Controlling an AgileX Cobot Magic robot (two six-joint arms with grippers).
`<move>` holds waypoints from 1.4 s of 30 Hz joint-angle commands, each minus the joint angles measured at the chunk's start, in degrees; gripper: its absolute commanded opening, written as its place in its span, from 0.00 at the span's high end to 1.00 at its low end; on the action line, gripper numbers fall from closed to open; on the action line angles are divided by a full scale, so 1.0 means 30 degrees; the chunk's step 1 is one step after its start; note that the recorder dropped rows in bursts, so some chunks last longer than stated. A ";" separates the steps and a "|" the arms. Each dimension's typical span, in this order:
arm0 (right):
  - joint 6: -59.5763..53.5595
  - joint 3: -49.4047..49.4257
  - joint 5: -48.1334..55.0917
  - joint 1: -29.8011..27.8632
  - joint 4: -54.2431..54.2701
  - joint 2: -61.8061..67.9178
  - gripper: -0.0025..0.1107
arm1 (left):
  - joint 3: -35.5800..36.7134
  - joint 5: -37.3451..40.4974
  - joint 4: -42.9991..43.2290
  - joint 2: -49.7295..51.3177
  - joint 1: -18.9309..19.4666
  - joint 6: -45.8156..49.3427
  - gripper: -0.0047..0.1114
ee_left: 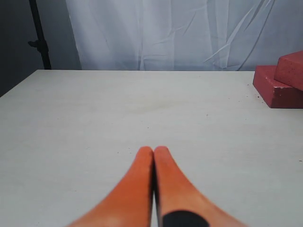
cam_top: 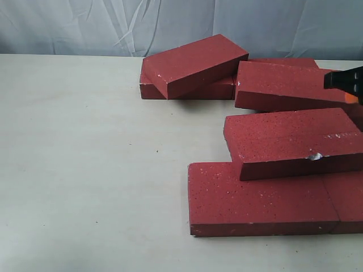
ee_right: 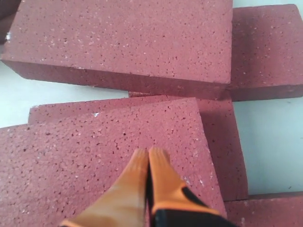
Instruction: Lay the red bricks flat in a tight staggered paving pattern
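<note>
Pale table (cam_top: 85, 170): your right gripper (ee_right: 148, 152), pinched empty, is over the red bricks (cam_top: 289, 139); left gripper (ee_left: 153, 150), also pinched, well apart.

It looks like a lab test bench: pale table (ee_left: 94, 118), wrinkled white backdrop curtain (ee_left: 165, 33), black stand (ee_left: 40, 42).
</note>
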 commanded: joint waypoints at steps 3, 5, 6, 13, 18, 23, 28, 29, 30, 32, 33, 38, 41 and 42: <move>-0.0029 -0.1667 0.1436 0.0035 -0.0079 0.2235 0.98 | -0.0141 -0.0230 0.0000 -0.0094 0.0013 -0.0101 0.96; -0.0194 -0.2196 0.1665 0.0035 -0.0079 0.2808 0.98 | -0.0141 -0.0230 0.0000 -0.0094 0.0013 -0.0101 0.96; -0.0221 -0.2384 0.1697 0.0035 -0.0079 0.3032 0.98 | -0.0141 -0.0230 0.0000 -0.0094 0.0013 -0.0101 0.96; -0.1928 -0.3403 0.1406 0.0035 0.0733 0.5043 0.98 | -0.0141 -0.0230 0.0000 -0.0094 0.0013 -0.0101 0.96; -0.5953 -0.5055 0.2042 0.0035 0.5180 0.6663 0.98 | -0.0141 -0.0230 0.0000 -0.0094 0.0013 -0.0101 0.96; -0.6907 -0.6859 0.2846 0.0449 0.6027 0.8737 0.98 | -0.0141 -0.0230 0.0000 -0.0094 0.0013 -0.0101 0.96; -0.7168 -0.8042 0.3577 0.1554 0.5895 1.0221 0.98 | -0.0141 -0.0230 0.0000 -0.0094 0.0013 -0.0101 0.96; -0.7351 -0.8042 0.3577 0.1667 0.5934 1.0315 0.98 | -0.0141 -0.0230 0.0000 -0.0094 0.0013 -0.0101 0.96; -0.7426 -0.8042 0.3577 0.1735 0.5892 1.0433 0.98 | -0.0141 -0.0230 0.0000 -0.0094 0.0013 -0.0101 0.96; -0.7426 -0.8042 0.3577 0.1729 0.5892 1.0566 0.98 | -0.0141 -0.0230 0.0000 -0.0094 0.0013 -0.0101 0.96; -0.7465 -0.8042 0.3607 0.1729 0.5892 1.0663 0.98 | -0.0141 -0.0230 0.0000 -0.0094 0.0013 -0.0101 0.96; -0.7507 -0.8398 0.6515 0.1729 0.4401 1.0725 0.98 | -0.0141 -0.0230 0.0000 -0.0094 0.0013 -0.0101 0.96; -0.7507 -0.9040 0.8641 0.1729 0.4092 1.0725 0.98 | -0.0141 -0.0230 0.0000 -0.0094 0.0013 -0.0101 0.96; -0.7507 -0.9037 0.9295 0.1743 0.4066 1.0725 0.98 | -0.0141 -0.0230 0.0000 -0.0094 0.0013 -0.0101 0.96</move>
